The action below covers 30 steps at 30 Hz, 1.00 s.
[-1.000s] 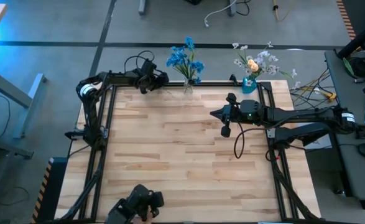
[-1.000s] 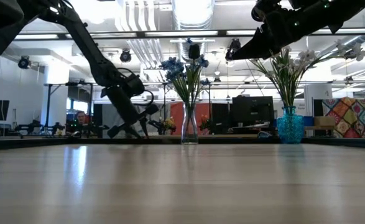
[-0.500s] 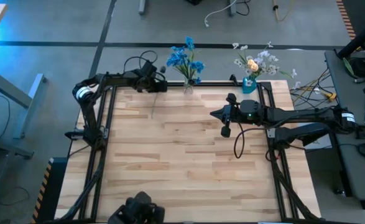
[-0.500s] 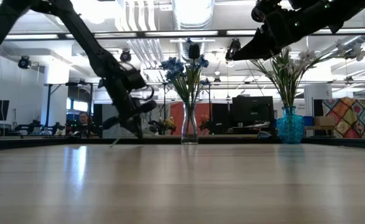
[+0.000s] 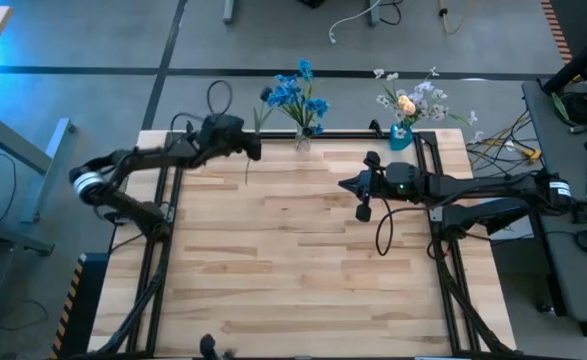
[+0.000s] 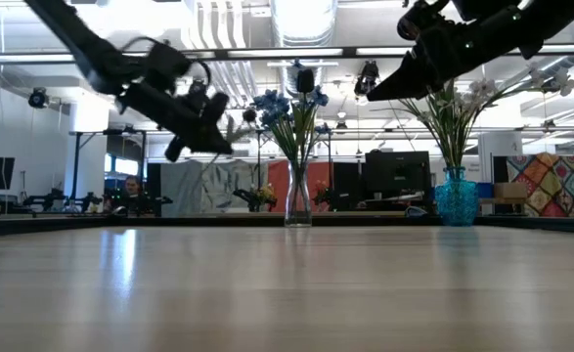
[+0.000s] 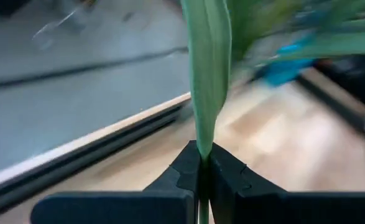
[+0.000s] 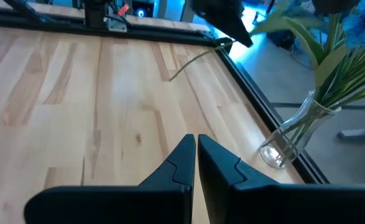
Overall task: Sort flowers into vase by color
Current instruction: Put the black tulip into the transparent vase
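Note:
My left gripper [image 5: 254, 148] hovers over the table's far left part, shut on a green sprig [image 5: 259, 120] with a dark blue head [image 5: 265, 95]. It also shows in the low view [image 6: 220, 140]. Just to its right a clear glass vase [image 5: 302, 141] stands on its base at the far edge and holds blue flowers [image 5: 295, 92]. Farther right a teal vase [image 5: 400, 136] holds white and pale yellow flowers [image 5: 409, 100]. My right gripper [image 5: 344, 183] waits shut above the table's right half, with nothing in it. My left gripper pinches the sprig's stem [image 7: 202, 163] between its two fingers, just below a long green leaf [image 7: 207, 81]. The fingers come from the table's left, slanting a little down, and lie across the stem. The sprig is lifted clear; its bare lower stem [image 8: 191, 62] trails below the fingers.
The two vases stand well apart on the far edge [image 6: 297, 200] [image 6: 455, 196]. Black frame rails [image 5: 169, 230] run along the table's left and right sides. The bare wooden top [image 5: 293, 260] stretches toward the near edge.
My left gripper has shut on the sprig that lay at the table's far left, then risen with it and rolled its wrist. The sprig has come off the table, with its head now up beside the glass vase's flowers.

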Motion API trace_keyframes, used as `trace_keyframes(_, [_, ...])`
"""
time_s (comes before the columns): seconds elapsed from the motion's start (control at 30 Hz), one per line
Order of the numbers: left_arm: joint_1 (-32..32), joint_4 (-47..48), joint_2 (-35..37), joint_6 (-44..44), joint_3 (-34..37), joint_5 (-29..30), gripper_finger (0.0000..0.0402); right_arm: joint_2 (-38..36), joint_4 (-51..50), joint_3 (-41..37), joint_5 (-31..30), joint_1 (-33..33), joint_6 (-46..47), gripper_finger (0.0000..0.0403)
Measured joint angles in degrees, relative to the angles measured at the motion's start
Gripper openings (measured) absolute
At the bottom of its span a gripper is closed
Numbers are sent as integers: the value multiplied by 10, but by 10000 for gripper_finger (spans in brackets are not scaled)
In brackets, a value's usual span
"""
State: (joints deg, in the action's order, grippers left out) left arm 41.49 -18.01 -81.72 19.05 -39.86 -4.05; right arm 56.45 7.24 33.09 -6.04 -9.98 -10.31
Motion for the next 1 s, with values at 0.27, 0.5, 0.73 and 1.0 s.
trace_keyframes(0.27, [-70,-228,96,-43,106,-34,0,-2,94,-46,0,0,-10,12])
trace_keyframes(0.5, [-126,-212,126,-143,55,6,0,-2,167,-78,-1,0,-20,12])
trace_keyframes(0.73, [-120,-179,71,-206,-89,27,0,-2,227,-115,-1,0,-24,12])
trace_keyframes(1.0, [-118,-138,-59,-251,-249,1,0,-2,329,-178,-1,0,-23,12])
